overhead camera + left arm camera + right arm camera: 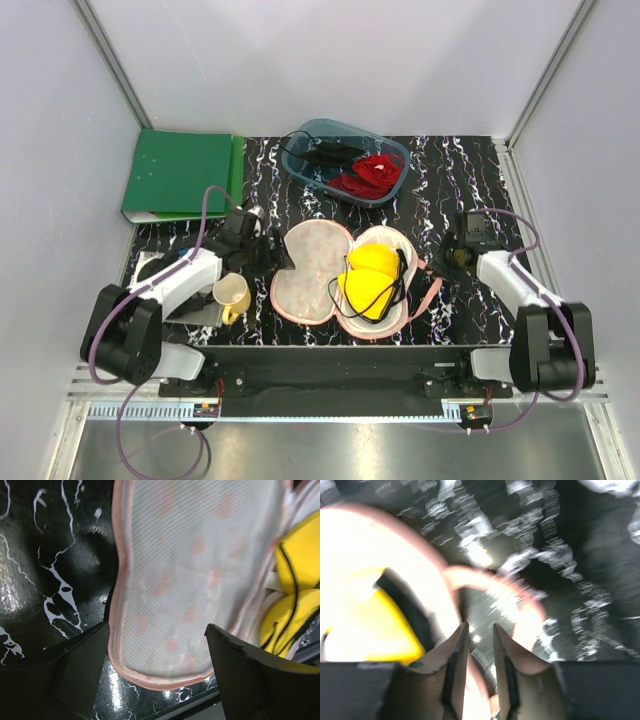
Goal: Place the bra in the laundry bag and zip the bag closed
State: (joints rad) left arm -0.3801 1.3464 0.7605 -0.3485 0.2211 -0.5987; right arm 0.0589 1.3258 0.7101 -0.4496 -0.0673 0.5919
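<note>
Our left gripper (157, 647) hung wide open over the bag's (305, 272) empty half. Right gripper (480, 636) was barely parted, gripping nothing we could see. Bra (368, 282) sat in the other half. Folding it shut could've snagged a black strap in the zip.

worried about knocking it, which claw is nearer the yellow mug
Left. The left claw sits just beyond the mug, at the open laundry bag's left edge; the right claw is on the far side of the bag, well away.
</note>
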